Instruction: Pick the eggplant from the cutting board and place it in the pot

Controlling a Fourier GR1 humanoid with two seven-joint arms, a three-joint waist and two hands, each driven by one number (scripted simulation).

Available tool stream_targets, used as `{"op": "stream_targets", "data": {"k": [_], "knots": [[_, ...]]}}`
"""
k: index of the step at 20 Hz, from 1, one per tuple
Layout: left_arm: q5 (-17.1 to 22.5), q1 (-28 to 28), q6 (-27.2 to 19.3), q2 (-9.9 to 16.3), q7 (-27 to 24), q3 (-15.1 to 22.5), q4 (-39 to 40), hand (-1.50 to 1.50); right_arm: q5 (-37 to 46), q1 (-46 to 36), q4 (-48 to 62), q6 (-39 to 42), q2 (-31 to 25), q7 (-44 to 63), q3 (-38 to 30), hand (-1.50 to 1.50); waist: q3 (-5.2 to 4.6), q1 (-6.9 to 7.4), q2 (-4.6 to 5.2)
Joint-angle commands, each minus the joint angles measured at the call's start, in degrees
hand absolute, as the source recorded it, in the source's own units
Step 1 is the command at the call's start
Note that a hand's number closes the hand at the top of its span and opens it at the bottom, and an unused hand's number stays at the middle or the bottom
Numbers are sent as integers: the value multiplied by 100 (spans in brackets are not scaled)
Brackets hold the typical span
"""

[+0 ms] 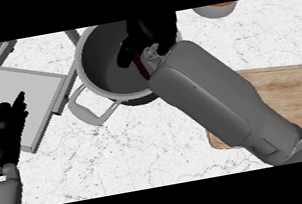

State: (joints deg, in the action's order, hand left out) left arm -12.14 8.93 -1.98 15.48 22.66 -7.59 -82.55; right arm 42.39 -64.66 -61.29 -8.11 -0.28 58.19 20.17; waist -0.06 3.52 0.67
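Your right hand (148, 36) sits over the pot (97, 57) at about twelve o'clock in the view, its fingers curled round the eggplant (140, 68), of which only a dark purple sliver shows just below the hand, inside the pot's rim. To finish well, lower a little toward the pot's floor, keep clear of the wall at three o'clock, then uncurl the fingers and lift straight up. Your left hand (8, 131) rests at nine o'clock, fingers straight, and the cutting board (295, 94) lies bare at four o'clock.
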Motion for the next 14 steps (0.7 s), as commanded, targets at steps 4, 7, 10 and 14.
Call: {"op": "stream_targets", "data": {"k": [4, 7, 10, 14], "knots": [[46, 69, 119, 86, 165, -27, -95, 0, -658, 37, 256, -2328, 27, -174, 115, -150, 6, 46, -7], [-10, -159, -22, -82, -166, -3, 141, 0, -420, 153, 125, -3255, 27, -328, -35, -150, 2, -71, -18], [61, 71, -39, -1, -82, -154, 169, 0, -377, 308, 222, -4027, 27, -549, 39, -150, 4, -139, -26], [42, -379, -19, -39, -14, -89, -301, 0, -131, 826, -196, -4063, -82, -785, -494, -150, 12, -325, -93]]}}
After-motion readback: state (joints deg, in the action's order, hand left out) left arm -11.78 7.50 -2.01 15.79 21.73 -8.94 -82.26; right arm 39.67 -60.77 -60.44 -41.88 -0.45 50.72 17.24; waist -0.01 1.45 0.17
